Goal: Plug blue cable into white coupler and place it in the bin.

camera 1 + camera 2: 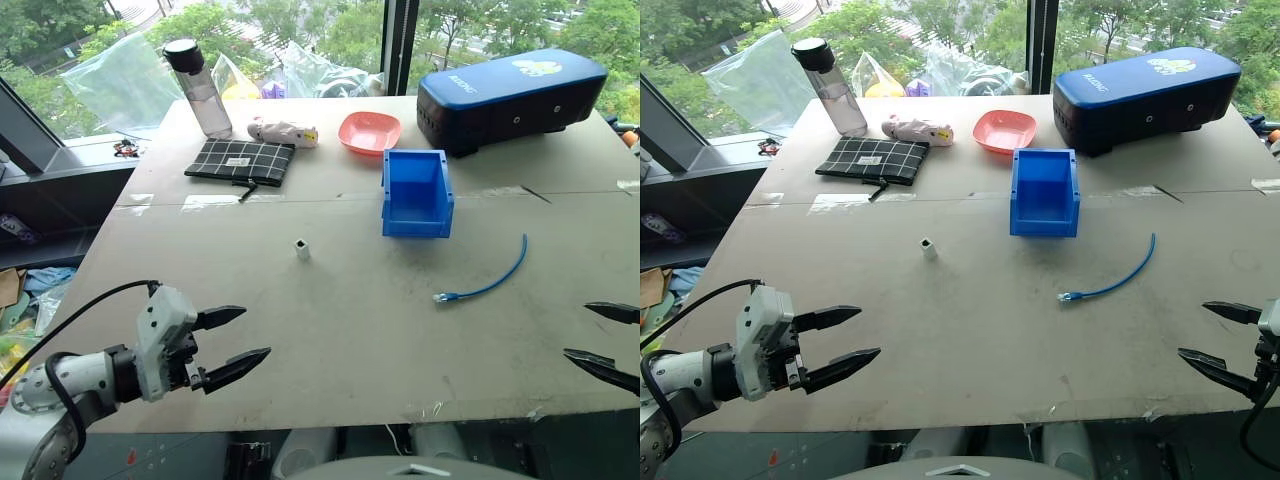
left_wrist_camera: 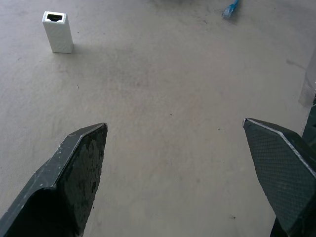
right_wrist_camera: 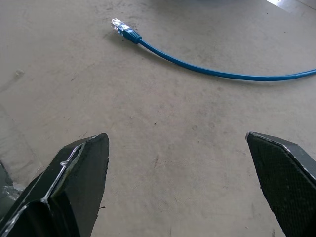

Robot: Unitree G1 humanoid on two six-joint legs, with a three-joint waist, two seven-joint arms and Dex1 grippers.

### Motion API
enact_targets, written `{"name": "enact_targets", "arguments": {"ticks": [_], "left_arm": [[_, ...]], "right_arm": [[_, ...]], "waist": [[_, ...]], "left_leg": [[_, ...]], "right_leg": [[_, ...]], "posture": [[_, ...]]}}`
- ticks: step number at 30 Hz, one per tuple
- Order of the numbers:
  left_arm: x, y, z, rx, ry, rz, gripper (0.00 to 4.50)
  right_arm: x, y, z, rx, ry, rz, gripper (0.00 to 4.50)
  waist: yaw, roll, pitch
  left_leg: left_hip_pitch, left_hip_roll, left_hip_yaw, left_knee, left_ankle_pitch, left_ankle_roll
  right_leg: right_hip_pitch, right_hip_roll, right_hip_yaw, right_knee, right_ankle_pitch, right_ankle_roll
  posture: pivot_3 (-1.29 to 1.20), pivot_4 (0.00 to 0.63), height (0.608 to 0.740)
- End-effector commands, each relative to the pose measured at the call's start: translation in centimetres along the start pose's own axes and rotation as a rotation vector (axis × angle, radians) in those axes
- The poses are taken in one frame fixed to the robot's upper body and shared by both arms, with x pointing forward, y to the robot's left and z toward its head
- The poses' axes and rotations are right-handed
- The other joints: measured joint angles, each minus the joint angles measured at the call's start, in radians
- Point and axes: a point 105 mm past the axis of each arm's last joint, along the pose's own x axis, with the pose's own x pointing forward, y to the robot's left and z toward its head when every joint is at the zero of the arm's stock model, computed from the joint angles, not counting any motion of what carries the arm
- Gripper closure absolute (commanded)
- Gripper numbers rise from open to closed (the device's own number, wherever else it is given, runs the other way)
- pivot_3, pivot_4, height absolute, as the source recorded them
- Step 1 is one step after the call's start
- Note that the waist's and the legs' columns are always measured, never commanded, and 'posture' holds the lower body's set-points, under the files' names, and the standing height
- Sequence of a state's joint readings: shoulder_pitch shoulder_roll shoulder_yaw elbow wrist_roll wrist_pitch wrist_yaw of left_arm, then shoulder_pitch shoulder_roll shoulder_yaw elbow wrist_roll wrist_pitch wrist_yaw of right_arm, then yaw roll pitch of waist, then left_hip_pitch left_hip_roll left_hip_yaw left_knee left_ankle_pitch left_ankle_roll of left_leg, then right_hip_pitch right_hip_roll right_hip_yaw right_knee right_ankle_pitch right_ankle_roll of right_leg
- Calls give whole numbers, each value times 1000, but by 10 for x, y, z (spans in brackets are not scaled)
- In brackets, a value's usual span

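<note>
Black-fingered left gripper and right gripper hover low over the grey table, jaws spread wide, holding nothing. Between them lie the thin blue cable and the upright small white coupler, well apart, with the blue plastic bin beyond.

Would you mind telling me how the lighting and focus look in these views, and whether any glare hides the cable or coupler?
Eye views: even daylight from the windows, soft shadows, blue cable and white coupler clear of glare. Left wrist view: coupler's socket sharp, left claw fingertips slightly soft up close. Right wrist view: cable's plug crisp, right claw dark at the frame's foot.
</note>
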State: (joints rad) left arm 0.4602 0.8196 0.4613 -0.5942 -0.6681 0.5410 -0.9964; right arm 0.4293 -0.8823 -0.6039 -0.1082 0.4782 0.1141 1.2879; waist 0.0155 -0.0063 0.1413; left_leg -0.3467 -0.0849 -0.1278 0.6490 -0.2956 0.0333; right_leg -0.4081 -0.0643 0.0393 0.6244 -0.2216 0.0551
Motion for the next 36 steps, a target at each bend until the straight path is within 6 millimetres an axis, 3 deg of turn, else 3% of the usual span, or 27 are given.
{"name": "enact_targets", "arguments": {"ticks": [1,4,8,10,17,19,21,23,26,28,36], "left_arm": [[6,-9,14,18,-35,-48,37],[16,-23,29,11,-81,-117,37],[23,-32,37,17,-95,-163,37],[28,-42,40,63,-86,-200,37],[34,-56,38,85,-88,-214,37],[34,-56,39,87,-91,-202,0],[34,-57,40,89,-101,-183,0],[33,-58,39,88,-104,-169,0],[33,-58,36,86,-102,-154,0],[33,-57,36,85,-106,-148,0],[44,-38,31,134,-110,-77,0]], "right_arm": [[10,3,21,-30,-40,36,0],[43,13,47,-52,-83,142,0],[73,15,62,-96,-59,242,0],[99,16,65,-133,-13,315,0],[156,18,57,-162,34,434,0],[167,17,52,-159,48,431,391],[171,21,45,-166,58,456,1081],[173,23,42,-163,60,467,2176],[175,26,39,-170,54,483,3320],[177,30,41,-181,38,499,4388],[208,65,86,-240,-98,578,4458]], "waist": [[0,0,0],[-3,0,1],[-3,0,1],[3,0,1],[-2,-4,3],[-2,-4,3],[0,-4,3],[0,-5,3],[-1,-4,2],[-2,-4,2],[-19,-3,3]], "left_leg": [[0,0,0,0,0,0],[0,1,0,0,0,0],[0,1,1,0,0,-1],[-1,1,0,0,0,-3],[-2,1,-1,0,0,-6],[-2,1,0,0,1,-6],[-2,1,-1,0,1,-6],[-2,1,-1,0,1,-6],[-2,1,-1,0,0,-6],[-1,2,-1,0,0,-6],[0,4,-1,-1,0,-8]], "right_leg": [[0,0,0,0,0,0],[0,0,0,0,0,0],[0,1,0,0,2,4],[-2,2,-1,0,2,4],[-2,1,-2,-1,2,3],[-2,2,-1,-1,3,3],[-2,1,-1,-1,3,3],[-2,1,-1,-1,3,3],[-2,2,-1,-1,3,3],[-2,2,-2,-1,3,3],[-3,5,0,0,3,3]], "posture": [[0,150,740],[0,150,740],[0,150,740],[0,150,740],[0,150,740],[0,150,740],[0,150,740],[0,150,740],[0,150,740],[0,150,740],[0,150,740]]}}
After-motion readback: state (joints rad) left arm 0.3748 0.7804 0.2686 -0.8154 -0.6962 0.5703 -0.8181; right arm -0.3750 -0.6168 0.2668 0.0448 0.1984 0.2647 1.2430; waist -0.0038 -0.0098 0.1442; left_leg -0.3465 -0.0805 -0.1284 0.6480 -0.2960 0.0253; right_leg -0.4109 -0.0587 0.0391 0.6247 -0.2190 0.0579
